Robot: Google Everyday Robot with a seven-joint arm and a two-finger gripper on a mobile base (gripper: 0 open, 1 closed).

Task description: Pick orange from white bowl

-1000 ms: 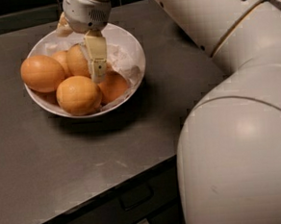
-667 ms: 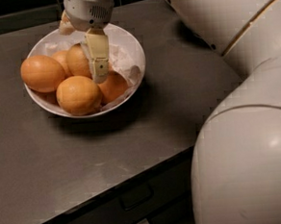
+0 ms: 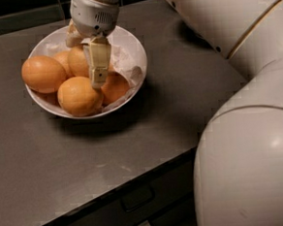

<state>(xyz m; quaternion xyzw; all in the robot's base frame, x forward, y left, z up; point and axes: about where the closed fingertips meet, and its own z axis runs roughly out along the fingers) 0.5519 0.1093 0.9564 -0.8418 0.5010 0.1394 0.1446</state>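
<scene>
Hand (image 3: 96,72) lowered into the white bowl (image 3: 129,40), arm reaching over the desk (image 3: 134,144).
The orange (image 3: 78,62) lies mid-bowl on crumpled paper, crowded by neighbouring fruit (image 3: 79,96) at the left, front and right; probably why the hand comes from straight above. It sits right beside the orange. Clenched or open: open.

Found the white bowl (image 3: 133,54) at the back left of the dark bench (image 3: 180,107): wide, shallow, glossy, upright, lined with crumpled white paper. Found the orange (image 3: 78,62) inside, toward the rear middle: round, dull golden, nestled among other fruit (image 3: 79,96) and partly hidden. Noted the gripper (image 3: 94,69) low over the bowl, right against that orange.
</scene>
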